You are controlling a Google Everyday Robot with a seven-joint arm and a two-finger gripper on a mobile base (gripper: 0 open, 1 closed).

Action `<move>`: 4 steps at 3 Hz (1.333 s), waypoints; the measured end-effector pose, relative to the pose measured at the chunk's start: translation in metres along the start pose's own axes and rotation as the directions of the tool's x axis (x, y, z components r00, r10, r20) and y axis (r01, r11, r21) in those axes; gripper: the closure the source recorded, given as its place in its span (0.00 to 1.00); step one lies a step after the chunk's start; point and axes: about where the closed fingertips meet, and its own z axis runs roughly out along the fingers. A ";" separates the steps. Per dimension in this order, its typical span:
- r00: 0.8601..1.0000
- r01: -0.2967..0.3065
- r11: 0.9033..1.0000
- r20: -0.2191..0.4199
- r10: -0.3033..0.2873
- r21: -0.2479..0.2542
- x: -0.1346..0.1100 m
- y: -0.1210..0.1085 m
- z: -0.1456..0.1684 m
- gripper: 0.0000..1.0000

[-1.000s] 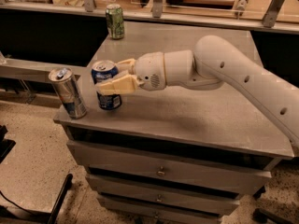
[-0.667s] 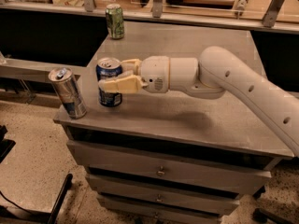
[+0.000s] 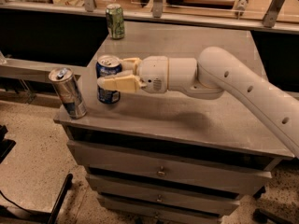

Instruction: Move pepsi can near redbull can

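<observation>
Item: pepsi can [image 3: 107, 95], upright at the front-left of the cabinet top [image 3: 187, 120], near the redbull can [image 3: 70, 94]. Your gripper [image 3: 111, 73] is opening around its mid-body, one finger on each side. Likely light, thin-walled and smooth: hold at mid-height and squeeze moderately to avoid denting.

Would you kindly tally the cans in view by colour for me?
Dark blue: 1, the pepsi can, inside the opening claw on the cabinet's front-left.
Silver-blue: 1, the redbull can.
Green: 1, the green can, at the back.
Total: 3.
</observation>
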 end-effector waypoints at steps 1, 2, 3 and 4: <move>1.000 0.001 1.000 0.000 -0.001 -0.004 0.000 0.001 0.002 0.00; 1.000 0.001 1.000 0.000 -0.001 -0.004 0.000 0.001 0.002 0.00; 0.998 0.013 0.999 -0.068 -0.010 0.040 -0.006 0.008 -0.022 0.00; 0.979 0.046 0.988 -0.205 -0.015 0.148 -0.019 0.021 -0.071 0.00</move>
